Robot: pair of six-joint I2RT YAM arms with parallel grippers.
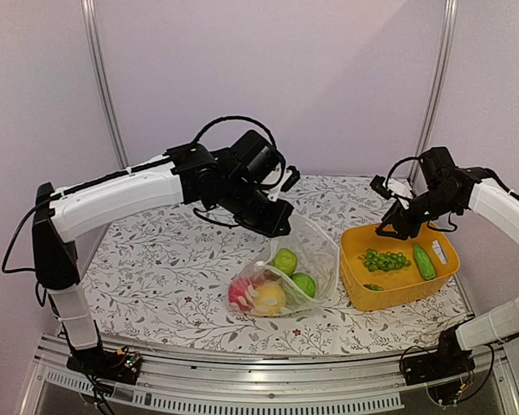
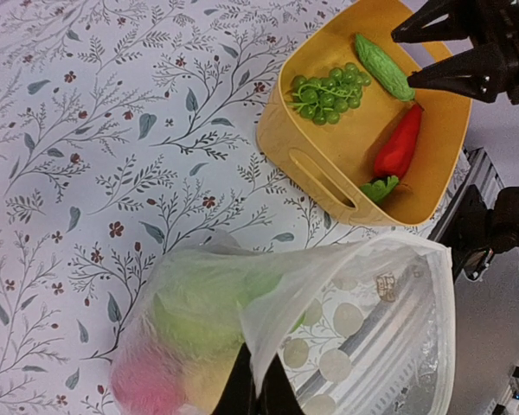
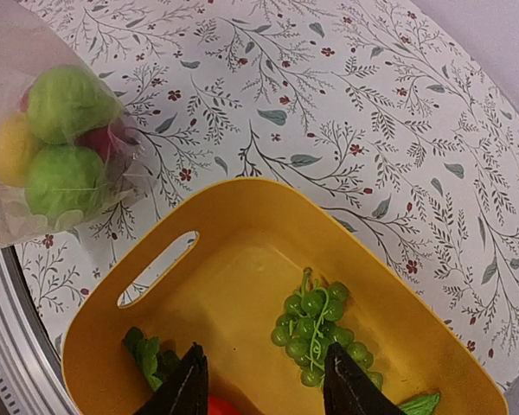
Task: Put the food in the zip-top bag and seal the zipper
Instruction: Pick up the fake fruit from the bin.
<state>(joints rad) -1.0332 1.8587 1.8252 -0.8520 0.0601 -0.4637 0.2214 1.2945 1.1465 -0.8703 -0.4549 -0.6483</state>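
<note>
Food is split between two places: green balls (image 1: 285,259), a yellow ball (image 1: 270,298) and a red ball (image 1: 240,294) are lodged in the zip-top bag (image 1: 320,246), which lies on the floral-patterned table (image 1: 156,259) near its front middle. A bunch of grapes (image 1: 387,259), a cucumber (image 1: 424,261), a red pepper and leafy greens (image 2: 379,188) lie in the yellow tub (image 1: 363,290) just right of the bag. The bag's upper rim is pinched by the clenched left gripper (image 2: 255,372) and lifted off the table, apparently so that the mouth gapes toward the tub. The zipper is not pressed together; its strip cannot be made out clearly. The right gripper (image 3: 265,354) is held low over the tub with its jaws spread between greens and grapes, above the red pepper. This is judged to be readiness for the next pick.
</note>
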